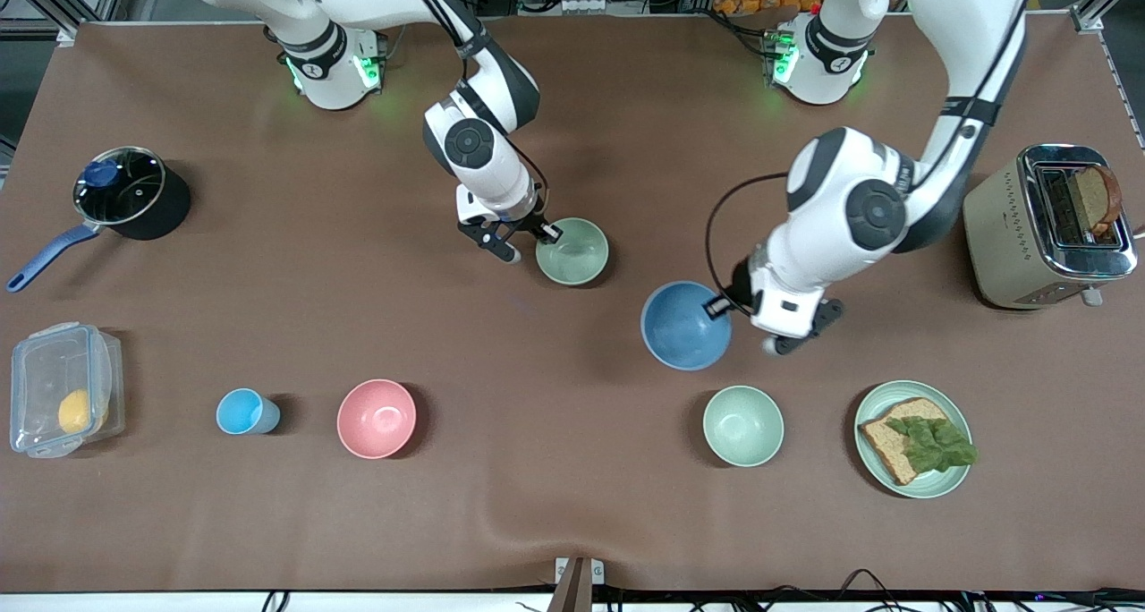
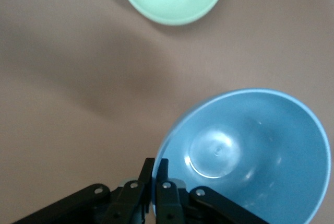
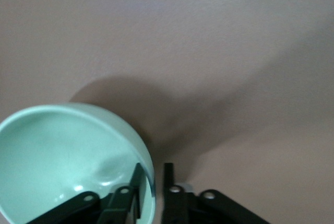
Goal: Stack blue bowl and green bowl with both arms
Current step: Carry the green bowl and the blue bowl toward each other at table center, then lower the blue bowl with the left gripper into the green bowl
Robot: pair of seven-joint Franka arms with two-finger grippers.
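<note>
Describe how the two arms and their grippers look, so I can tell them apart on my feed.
Both arms are alike: glossy white rounded shells with dark grey joint bands and round caps, black cables running alongside, green lights glowing at the bases. The left gripper and right gripper have a white body with slim black fingers, silver screws showing near the fingers in the wrist views. Nothing in the look tells them apart.

I see the blue bowl (image 1: 684, 326), round, glossy, medium blue and plain, mouth up but tipped in the left wrist view, its rim (image 2: 156, 179) pinched between the fingers of the left pincer (image 1: 726, 306). I see the green bowl (image 1: 572, 250), pale sage, of like size, mouth up, farther from the front camera and toward the right arm's end; the right pincer (image 1: 535, 239) straddles its rim (image 3: 151, 179).
</note>
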